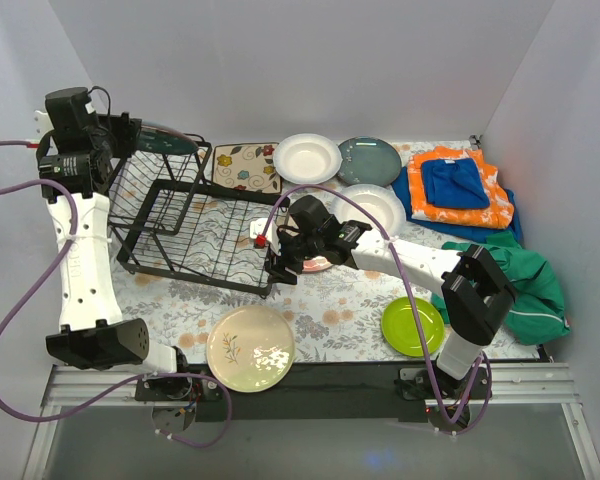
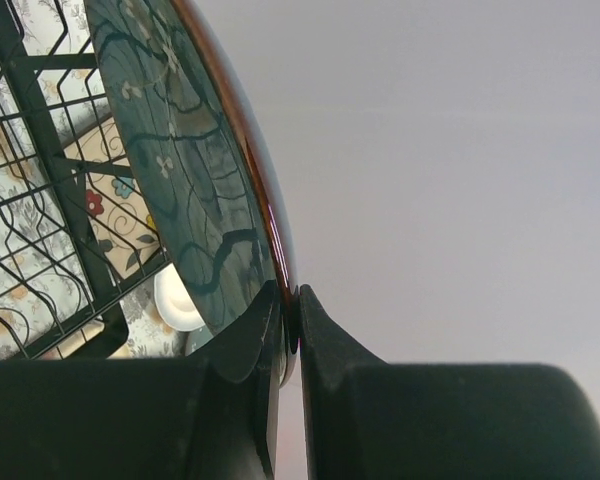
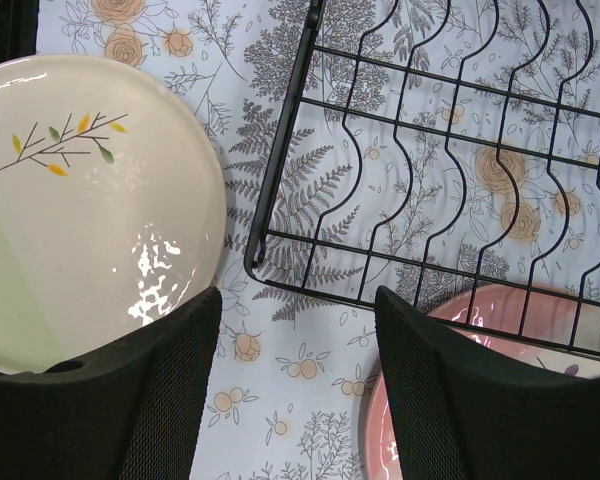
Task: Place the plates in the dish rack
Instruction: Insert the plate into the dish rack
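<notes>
My left gripper (image 1: pixel 132 136) is raised at the far left, shut on the rim of a dark blue-grey plate (image 1: pixel 167 138), which it holds on edge above the far left end of the black wire dish rack (image 1: pixel 195 228). In the left wrist view the jaws (image 2: pixel 290 296) pinch the plate's brown rim (image 2: pixel 190 180). My right gripper (image 1: pixel 280 256) stands open and empty over the cloth by the rack's near right corner (image 3: pixel 280 262). In the right wrist view its fingers (image 3: pixel 298 300) stand between a cream sprig plate (image 3: pixel 90 210) and a pink plate (image 3: pixel 500 330).
On the table lie a cream sprig plate (image 1: pixel 250 348), a lime green plate (image 1: pixel 412 325), two white deep plates (image 1: pixel 306 158) (image 1: pixel 375 203) and another dark blue-grey plate (image 1: pixel 369 160). A floral mat (image 1: pixel 247 167) lies behind the rack. Folded orange and blue towels (image 1: pixel 458 185) and a green cloth (image 1: pixel 520 285) fill the right side.
</notes>
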Motion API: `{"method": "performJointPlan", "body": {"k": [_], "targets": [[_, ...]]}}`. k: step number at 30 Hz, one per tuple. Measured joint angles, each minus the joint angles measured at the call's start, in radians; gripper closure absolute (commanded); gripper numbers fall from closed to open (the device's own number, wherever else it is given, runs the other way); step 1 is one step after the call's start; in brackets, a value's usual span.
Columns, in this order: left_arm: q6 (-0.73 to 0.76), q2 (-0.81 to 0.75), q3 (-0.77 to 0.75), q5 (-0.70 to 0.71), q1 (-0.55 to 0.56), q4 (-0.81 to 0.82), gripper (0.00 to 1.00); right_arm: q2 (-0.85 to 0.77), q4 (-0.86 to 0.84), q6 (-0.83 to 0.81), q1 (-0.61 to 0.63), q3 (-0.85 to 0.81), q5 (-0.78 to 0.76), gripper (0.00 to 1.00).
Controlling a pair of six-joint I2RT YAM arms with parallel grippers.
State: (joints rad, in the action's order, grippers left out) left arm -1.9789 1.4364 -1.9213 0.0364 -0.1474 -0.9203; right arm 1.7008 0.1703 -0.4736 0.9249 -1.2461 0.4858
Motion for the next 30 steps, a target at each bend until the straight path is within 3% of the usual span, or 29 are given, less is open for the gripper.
{"method": "performJointPlan", "body": {"k": [22,30], "targets": [[-0.011,0.066,0.002,-0.024,0.001,0.01,1.0,0.0,0.0,0.0,-0.001,0.0,0.0,0.32],[-0.01,0.095,-0.062,-0.045,0.001,-0.017,1.0,0.002,0.0,0.001,-0.001,0.0,0.0,0.32]]}}
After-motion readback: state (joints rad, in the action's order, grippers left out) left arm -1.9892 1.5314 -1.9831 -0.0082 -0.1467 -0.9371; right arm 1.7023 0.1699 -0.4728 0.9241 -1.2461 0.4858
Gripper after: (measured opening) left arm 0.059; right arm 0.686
